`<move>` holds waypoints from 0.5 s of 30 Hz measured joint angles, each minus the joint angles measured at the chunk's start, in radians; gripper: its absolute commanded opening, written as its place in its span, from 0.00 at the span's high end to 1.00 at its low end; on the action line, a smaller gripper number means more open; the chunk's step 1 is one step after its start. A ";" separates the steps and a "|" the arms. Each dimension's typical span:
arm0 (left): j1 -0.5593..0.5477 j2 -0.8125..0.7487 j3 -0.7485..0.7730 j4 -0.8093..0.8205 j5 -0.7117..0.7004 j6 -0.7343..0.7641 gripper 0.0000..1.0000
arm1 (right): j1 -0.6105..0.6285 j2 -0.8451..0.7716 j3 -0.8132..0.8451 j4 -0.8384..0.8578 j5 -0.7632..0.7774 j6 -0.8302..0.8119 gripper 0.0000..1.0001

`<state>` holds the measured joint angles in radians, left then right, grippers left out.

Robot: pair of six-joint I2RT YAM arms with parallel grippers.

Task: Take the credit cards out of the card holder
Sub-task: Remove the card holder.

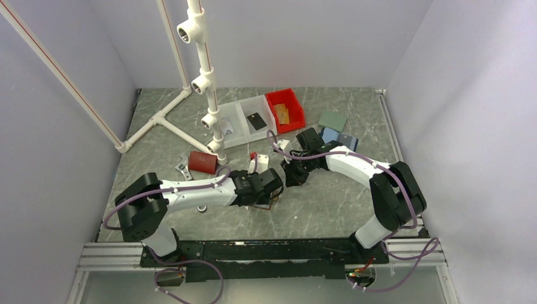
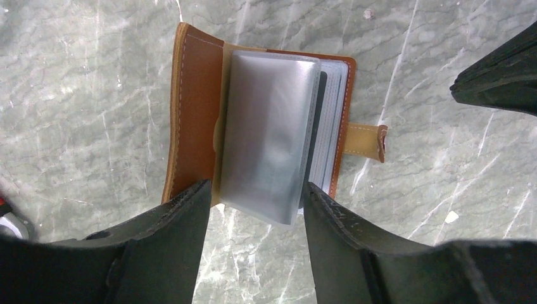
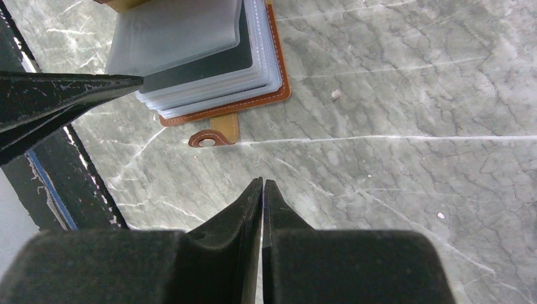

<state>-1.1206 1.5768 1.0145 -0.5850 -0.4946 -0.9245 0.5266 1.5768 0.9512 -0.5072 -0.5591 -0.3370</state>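
I see the grey marble table (image 1: 329, 209) first. The brown leather card holder (image 2: 193, 114) lies open on it, near the middle, under my left arm's wrist. Inside it is a thick stack of clear plastic sleeves (image 2: 269, 133), like pages in a little book. The top sleeve is lifted up off the stack and looks cloudy and blurred. A flat black credit card (image 3: 202, 66) shows dark through a sleeve lower down. A small tan strap with a round snap (image 3: 215, 134) sticks out flat from one side of the holder.

The left gripper (image 2: 256, 190) hangs right over the holder with its fingers spread wide. The near edge of the lifted sleeve sits between them. I think the fingers may brush its sides, but I cannot tell for sure.

The right gripper (image 3: 262, 182) is pressed tight together and holds nothing. Its tips are near the snap strap, not touching it.
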 measured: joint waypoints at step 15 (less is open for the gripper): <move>0.000 0.022 0.002 -0.081 -0.050 -0.003 0.70 | 0.000 0.000 0.000 0.000 0.000 0.000 0.93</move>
<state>-1.1206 1.5990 1.0161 -0.6659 -0.5442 -0.9272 0.5266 1.5768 0.9512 -0.5072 -0.5591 -0.3370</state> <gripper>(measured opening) 0.353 0.066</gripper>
